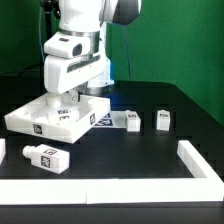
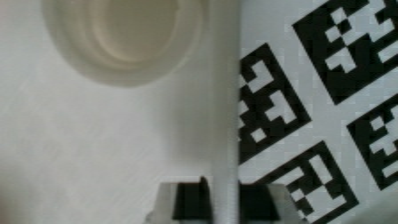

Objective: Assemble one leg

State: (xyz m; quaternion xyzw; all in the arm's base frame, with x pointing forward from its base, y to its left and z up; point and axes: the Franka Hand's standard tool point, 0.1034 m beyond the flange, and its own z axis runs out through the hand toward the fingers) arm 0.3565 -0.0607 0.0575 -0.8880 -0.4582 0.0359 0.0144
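Observation:
The wide white panel [image 1: 40, 118] with tag stickers lies at the exterior view's left, under the arm. My gripper [image 1: 66, 104] is down on it. In the wrist view the two dark fingers [image 2: 185, 202] stand close on either side of a thin upright white wall of the panel [image 2: 224, 120], so the gripper [image 2: 224, 192] is shut on that wall. A round corner socket [image 2: 125, 40] and tag stickers [image 2: 320, 90] lie on either side of the wall. Two stubby white legs [image 1: 133, 120] [image 1: 163, 120] lie right of the panel. A third leg [image 1: 45, 157] lies in front.
A white raised border [image 1: 120, 190] runs along the table's front and turns back at the exterior view's right [image 1: 195, 155]. The black tabletop [image 1: 120, 150] is ringed by a green backdrop.

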